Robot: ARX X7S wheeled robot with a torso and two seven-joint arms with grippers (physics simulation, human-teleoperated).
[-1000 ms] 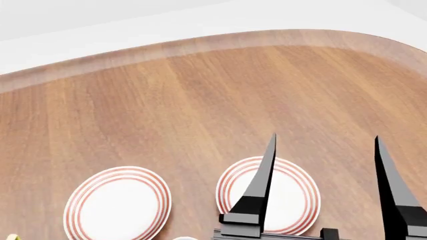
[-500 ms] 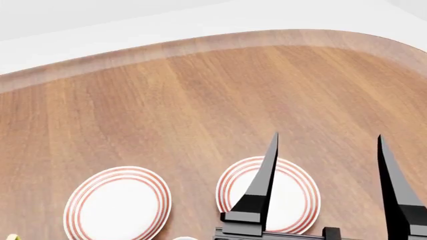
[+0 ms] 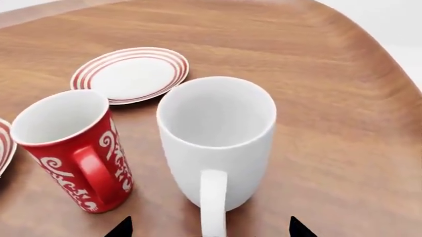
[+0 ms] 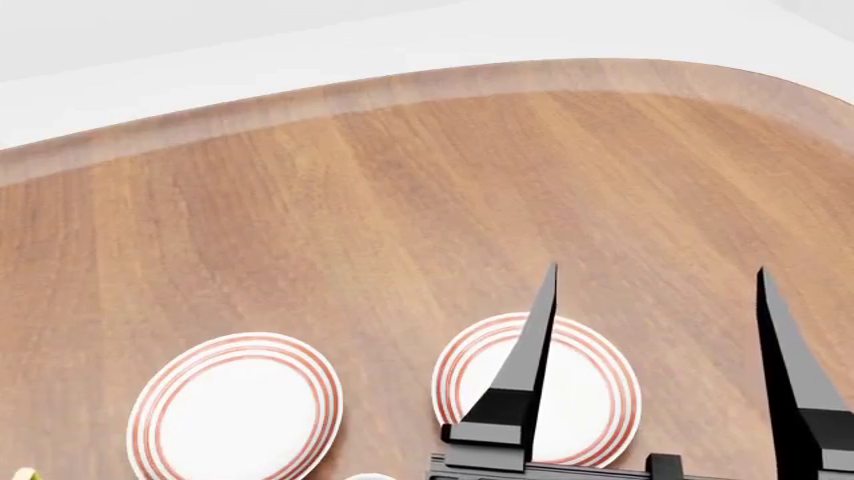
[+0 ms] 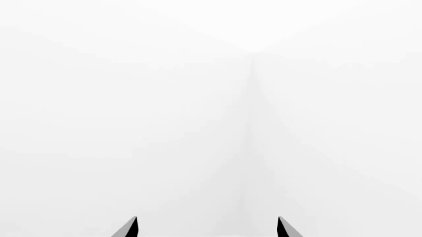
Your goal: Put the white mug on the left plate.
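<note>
The white mug stands upright on the wooden table, its loop handle turned toward my left gripper. That gripper is open, with one black fingertip on each side of the handle and not touching it. Only a sliver of the mug's rim shows in the head view. The left plate, white with red rings, lies flat and bare near the bottom of that view. My right gripper is open and raised above the right plate. The right wrist view shows only its gripper's fingertips against blank white.
A red mug with white swirls stands close beside the white mug. A ringed plate lies beyond both mugs, and another plate's edge shows beside the red mug. The table's curved edge runs along the far side.
My right gripper's fingers have crept slightly up and to the right in the head view. The plates have not moved.
</note>
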